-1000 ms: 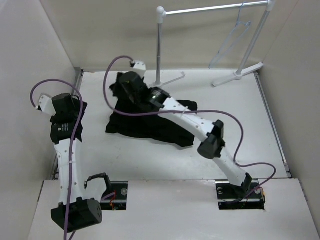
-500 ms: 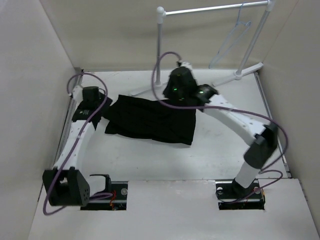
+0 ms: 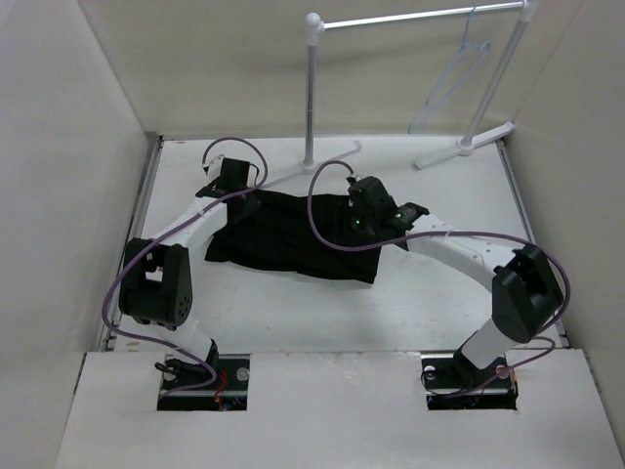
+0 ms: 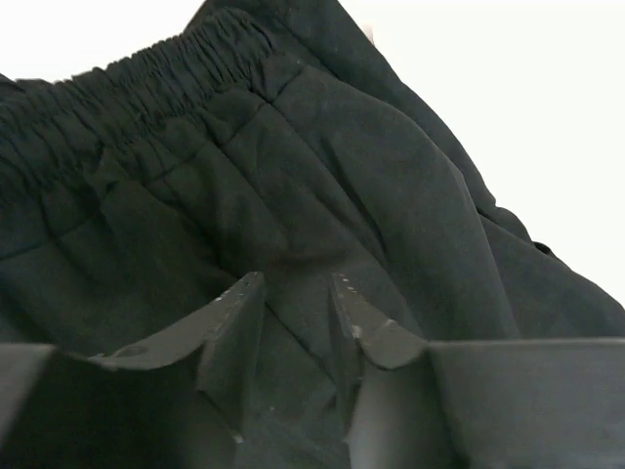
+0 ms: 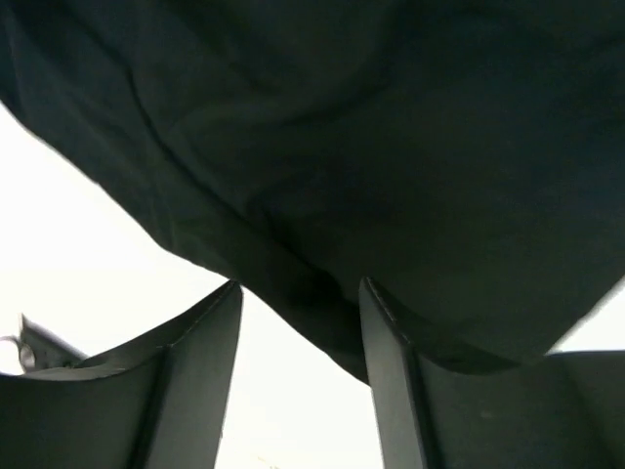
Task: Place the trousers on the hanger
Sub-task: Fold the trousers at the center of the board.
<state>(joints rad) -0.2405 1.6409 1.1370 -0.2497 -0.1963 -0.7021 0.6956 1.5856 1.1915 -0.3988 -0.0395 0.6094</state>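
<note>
The black trousers (image 3: pixel 293 239) lie spread out flat in the middle of the table. My left gripper (image 3: pixel 237 191) is at their far left corner. In the left wrist view it (image 4: pixel 295 288) is open, with its fingertips (image 4: pixel 244 298) on the cloth just below the elastic waistband (image 4: pixel 146 73). My right gripper (image 3: pixel 363 217) is at the far right edge of the trousers. In the right wrist view it (image 5: pixel 298 288) is open, and the cloth's edge (image 5: pixel 312 293) lies across its tips. The pale-blue hanger (image 3: pixel 451 80) hangs on the rack at the back right, far from both grippers.
A white tube garment rack (image 3: pixel 312 88) stands at the back, with T-shaped feet (image 3: pixel 464 147) on the table. Beige walls (image 3: pixel 59 147) close in the left, right and back. Purple cables (image 3: pixel 322 210) loop over the arms.
The left arm has swung in from the left wall to the trousers' far left corner. The right gripper has dropped down but is still above their right end. The trousers still lie spread flat.
</note>
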